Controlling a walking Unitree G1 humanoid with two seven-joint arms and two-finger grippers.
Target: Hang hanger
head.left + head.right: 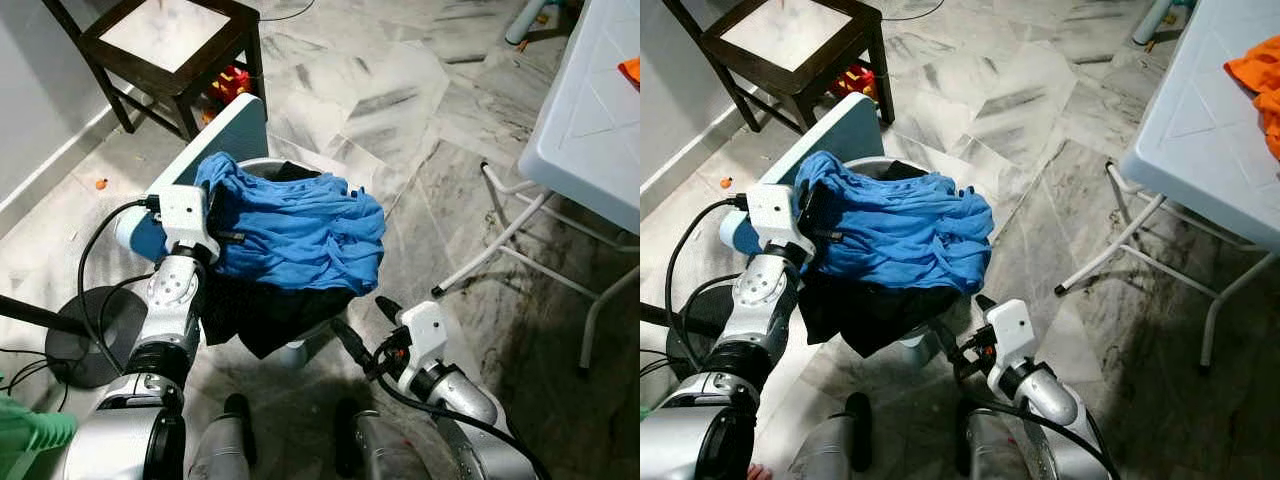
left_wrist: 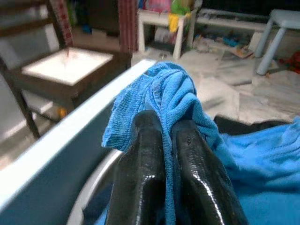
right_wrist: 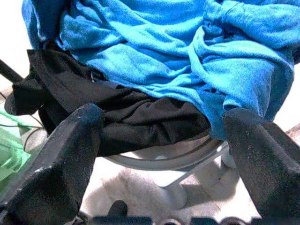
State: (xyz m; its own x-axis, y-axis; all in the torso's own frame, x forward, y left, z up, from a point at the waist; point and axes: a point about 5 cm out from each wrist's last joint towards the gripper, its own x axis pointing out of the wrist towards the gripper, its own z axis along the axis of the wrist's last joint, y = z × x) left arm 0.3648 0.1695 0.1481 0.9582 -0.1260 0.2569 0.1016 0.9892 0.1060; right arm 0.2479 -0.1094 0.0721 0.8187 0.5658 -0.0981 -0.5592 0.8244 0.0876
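Gripping a fold of the blue garment (image 1: 300, 235), the left gripper (image 2: 164, 140) has its two black fingers pressed together with the cloth pinched between them; in the left eye view it sits at centre left of the frame, at the garment's near-left edge. The garment lies heaped on a black cloth (image 1: 265, 310) over the round rim of a grey basket (image 3: 187, 157), its long axis running from left of centre toward the middle of the frame. A pale blue board (image 1: 215, 140) leans behind the heap, and a dark wooden chair (image 1: 170, 45) stands at upper left. The right gripper (image 3: 164, 154), at lower centre right, has its fingers spread wide and holds nothing; it faces the heap from below and to the right, near the black cloth but apart from it. No hanger can be made out in any view, so its place cannot be told. The left arm is the nearer and already engaged one. A white folding table (image 1: 590, 120) occupies the upper right.
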